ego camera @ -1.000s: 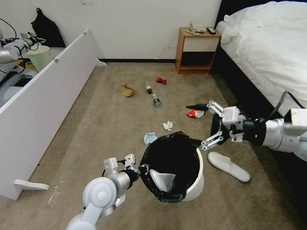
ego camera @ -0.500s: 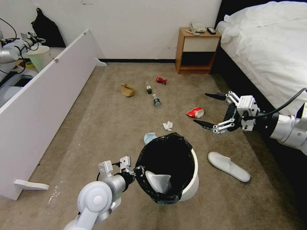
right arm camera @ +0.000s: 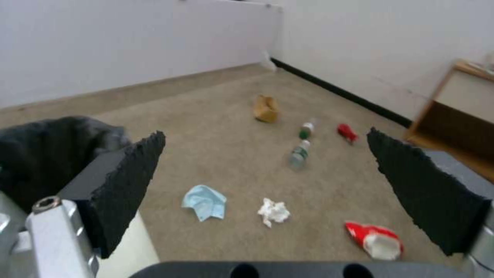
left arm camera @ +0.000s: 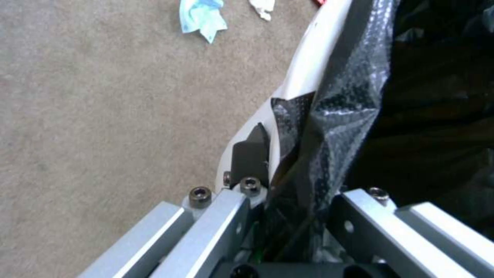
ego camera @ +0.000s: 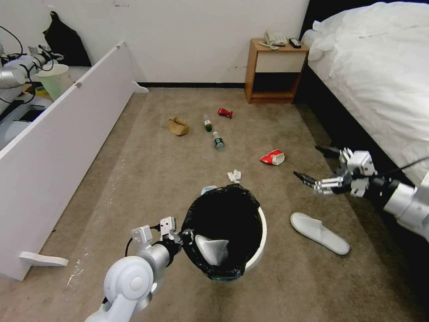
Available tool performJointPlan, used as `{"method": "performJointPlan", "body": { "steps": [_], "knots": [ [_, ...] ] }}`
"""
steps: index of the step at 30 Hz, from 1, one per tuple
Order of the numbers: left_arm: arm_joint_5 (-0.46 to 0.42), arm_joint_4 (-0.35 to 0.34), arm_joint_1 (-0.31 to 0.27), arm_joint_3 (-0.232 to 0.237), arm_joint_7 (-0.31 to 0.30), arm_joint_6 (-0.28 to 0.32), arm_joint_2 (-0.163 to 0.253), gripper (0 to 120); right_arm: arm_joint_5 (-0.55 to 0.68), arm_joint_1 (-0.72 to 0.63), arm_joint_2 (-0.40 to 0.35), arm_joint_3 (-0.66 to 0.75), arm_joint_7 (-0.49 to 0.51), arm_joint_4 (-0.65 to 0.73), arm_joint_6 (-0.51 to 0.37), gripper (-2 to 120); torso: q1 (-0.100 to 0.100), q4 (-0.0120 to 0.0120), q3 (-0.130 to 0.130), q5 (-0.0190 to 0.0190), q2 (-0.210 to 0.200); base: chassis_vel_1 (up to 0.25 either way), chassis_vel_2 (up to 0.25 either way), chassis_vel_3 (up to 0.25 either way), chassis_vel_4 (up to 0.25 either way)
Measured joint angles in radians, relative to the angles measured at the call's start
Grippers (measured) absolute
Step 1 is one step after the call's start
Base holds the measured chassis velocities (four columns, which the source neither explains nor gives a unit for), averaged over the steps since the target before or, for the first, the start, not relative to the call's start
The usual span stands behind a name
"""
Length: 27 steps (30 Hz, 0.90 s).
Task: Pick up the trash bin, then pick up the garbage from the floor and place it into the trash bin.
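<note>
The trash bin (ego camera: 258, 232), white with a black bag (left arm camera: 350, 116) over its rim, leans toward me with a white slipper (ego camera: 212, 248) inside. My left gripper (ego camera: 178, 235) is shut on its left rim; one finger pad (left arm camera: 249, 154) presses the white wall (left arm camera: 303, 69). My right gripper (ego camera: 306, 160) hangs open and empty over the carpet, right of the bin and above the second slipper (ego camera: 319, 232). On the floor lie a snack packet (ego camera: 273, 157), tissue (ego camera: 234, 175), blue mask (right arm camera: 205, 200), two bottles (ego camera: 219, 141), a red wrapper (ego camera: 225, 112) and a paper bag (ego camera: 178, 126).
A long white panel (ego camera: 67, 143) runs along the left, with a pale green bin (ego camera: 56, 80) behind it. The wooden nightstand (ego camera: 275, 69) stands at the far wall. The bed (ego camera: 380, 71) fills the right side, close to my right arm.
My right gripper, still open, has swung away from the bin's rim to the right and lower. The left arm has carried the bin a little left.
</note>
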Motion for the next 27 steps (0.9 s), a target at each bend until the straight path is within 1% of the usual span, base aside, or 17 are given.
{"method": "performJointPlan", "body": {
  "steps": [2, 3, 5, 10, 12, 13, 14, 15, 16, 17, 18, 27],
  "knots": [
    [0.009, -0.02, 0.021, -0.008, 0.0, 0.0, -0.006, 2, -0.026, 0.018, 0.055, -0.024, 0.004, -0.001, 0.008, 100, 0.0, 0.0001, 0.0, 0.0, 0.0, 0.0, 0.0, 0.0, 0.0],
    [0.009, -0.02, 0.021, -0.008, 0.0, 0.0, -0.006, 2, -0.026, 0.018, 0.055, -0.024, 0.004, -0.001, 0.008, 100, 0.0, 0.0001, 0.0, 0.0, 0.0, 0.0, 0.0, 0.0, 0.0],
    [0.013, -0.032, 0.031, -0.014, -0.001, 0.0, -0.009, 2, -0.05, 0.021, 0.094, -0.02, -0.01, 0.002, 0.016, 100, 0.0, 0.0, 0.0, -0.0001, 0.0, 0.0, 0.0, 0.0, 0.0],
    [0.014, -0.042, 0.038, -0.018, -0.003, 0.0, -0.011, 2, -0.065, 0.02, 0.12, -0.006, -0.02, 0.012, 0.022, 100, 0.0, 0.0, 0.0, -0.0001, 0.0, 0.0, 0.0, 0.0, 0.0],
    [0.014, -0.055, 0.047, -0.023, -0.008, 0.0, -0.012, 2, -0.097, 0.011, 0.17, 0.018, -0.036, 0.045, 0.032, 100, 0.0, 0.0, 0.0, -0.0002, 0.0, 0.0, 0.0, 0.0, 0.0],
    [0.013, -0.063, 0.051, -0.027, -0.009, 0.0, -0.009, 2, -0.121, 0.009, 0.211, 0.027, -0.047, 0.066, 0.035, 100, 0.0, -0.0002, 0.0, -0.0004, 0.0, 0.0, 0.0, 0.0, 0.0],
    [0.013, -0.063, 0.051, -0.027, -0.009, 0.0, -0.009, 2, -0.121, 0.009, 0.211, 0.027, -0.047, 0.066, 0.035, 100, 0.0, -0.0002, 0.0, -0.0004, 0.0, 0.0, 0.0, 0.0, 0.0],
    [0.01, -0.07, 0.055, -0.029, -0.009, 0.0, -0.002, 2, -0.14, 0.009, 0.242, 0.03, -0.055, 0.079, 0.036, 100, 0.0, -0.0002, 0.0, -0.0002, 0.0, 0.0, 0.0, 0.0, 0.0],
    [0.01, -0.07, 0.055, -0.029, -0.009, 0.0, -0.002, 2, -0.14, 0.009, 0.242, 0.03, -0.055, 0.079, 0.036, 100, 0.0, -0.0002, 0.0, -0.0002, 0.0, 0.0, 0.0, 0.0, 0.0],
    [0.005, -0.081, 0.059, -0.032, -0.009, 0.0, 0.01, 2, -0.169, 0.011, 0.281, 0.037, -0.072, 0.092, 0.04, 100, 0.0, -0.0002, 0.0, -0.0002, 0.0, 0.0, 0.0, 0.0, 0.0],
    [0.001, -0.088, 0.059, -0.033, -0.009, 0.002, 0.017, 2, -0.185, 0.012, 0.298, 0.043, -0.085, 0.097, 0.043, 100, 0.0, -0.0001, 0.0, -0.0002, 0.0, 0.0, 0.0, 0.0, 0.0],
    [-0.003, -0.097, 0.057, -0.035, -0.009, 0.005, 0.024, 2, -0.214, 0.025, 0.34, 0.043, -0.102, 0.116, 0.046, 100, 0.0, 0.0001, 0.0, -0.0002, 0.0, 0.0, 0.0, 0.0, 0.0]
  ]
}}
